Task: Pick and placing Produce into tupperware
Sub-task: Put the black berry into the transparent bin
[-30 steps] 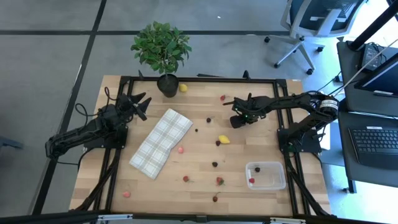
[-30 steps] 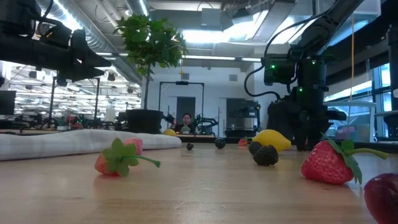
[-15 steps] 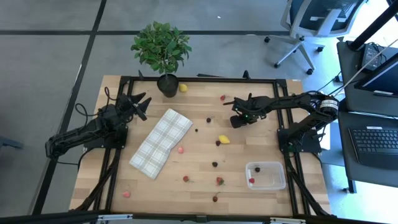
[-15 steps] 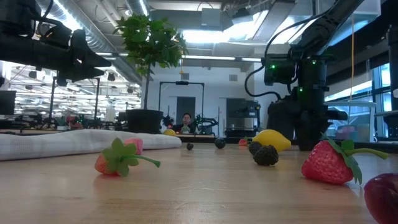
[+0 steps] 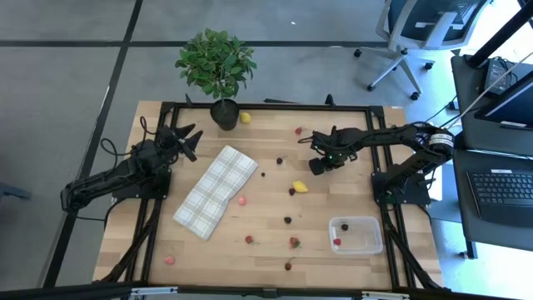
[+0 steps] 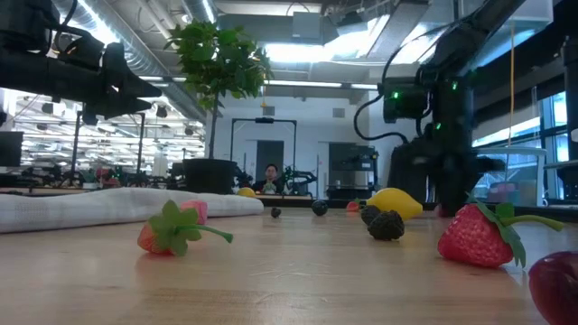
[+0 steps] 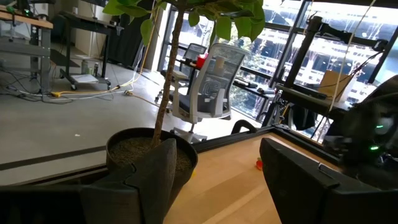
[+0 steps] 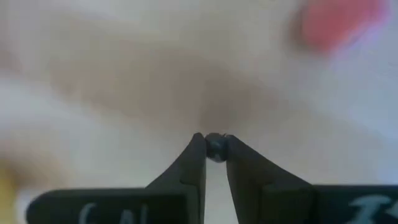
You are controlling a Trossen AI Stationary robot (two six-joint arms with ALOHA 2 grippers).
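Observation:
Tiny toy produce lies scattered on the wooden table: a yellow lemon [image 5: 300, 187], dark berries [image 5: 287, 220], red strawberries [image 5: 293, 242]. The clear tupperware [image 5: 356, 235] stands near the table's right near corner with a red piece and a dark piece inside. My right gripper [image 5: 315, 164] is low over the table's middle right, shut on a small dark berry [image 8: 215, 147]. My left gripper [image 5: 187, 142] waits open above the table's far left, near the potted plant [image 5: 218, 71]. My right gripper pinches the small dark berry [image 8: 215, 147] between its two fingertips [image 8: 198, 149], only at their free ends. The fingers come from above, pointing down at the table. Whether the berry is off the wood I cannot tell.
A white-and-grey plaid cloth [image 5: 216, 191] lies left of the middle. The plant pot [image 5: 224, 114] stands at the far edge with a lemon [image 5: 245, 118] beside it. A blurred red piece [image 8: 339, 22] lies close to my right gripper. Bare wood shows between the berry and the tub.
My right gripper has risen a little. The left arm has kept still.

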